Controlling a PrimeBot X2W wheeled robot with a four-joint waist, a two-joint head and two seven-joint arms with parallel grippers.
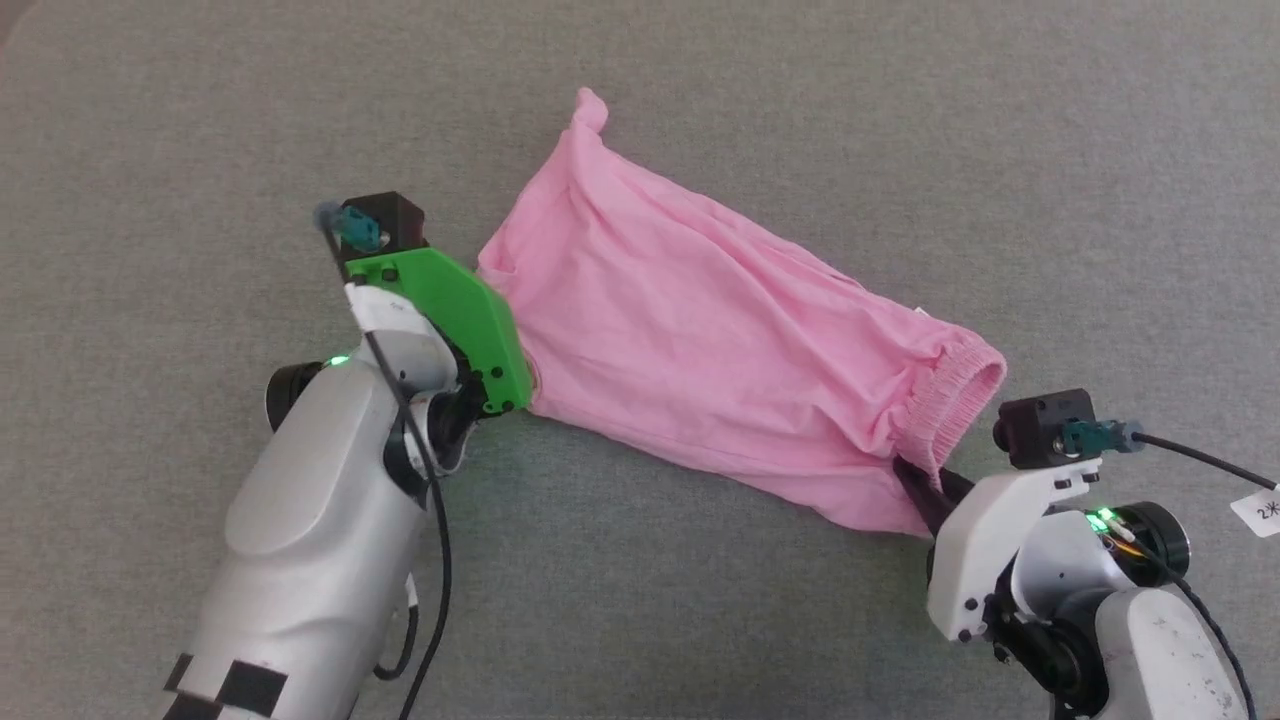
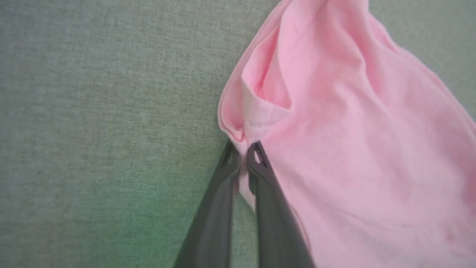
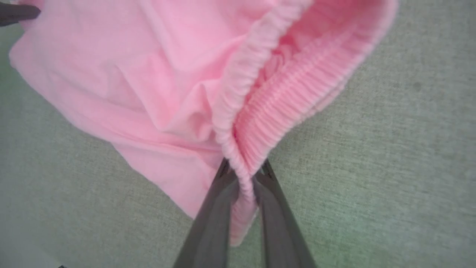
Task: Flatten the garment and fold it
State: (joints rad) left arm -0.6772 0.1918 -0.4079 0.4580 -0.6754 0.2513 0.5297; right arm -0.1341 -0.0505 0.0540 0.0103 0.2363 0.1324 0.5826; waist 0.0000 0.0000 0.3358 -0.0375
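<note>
The pink garment lies stretched across the grey cloth surface, from upper left to lower right. Its gathered elastic waistband is at the right end. In the left wrist view my left gripper is shut on the garment at a hemmed corner of its left end. In the head view that grip is hidden under the green wrist housing. My right gripper is shut on the ribbed waistband at its lower corner. In the head view the right gripper reaches in from below right.
A grey woven surface spreads on all sides of the garment. A black cable with a white label trails from my right wrist at the right edge.
</note>
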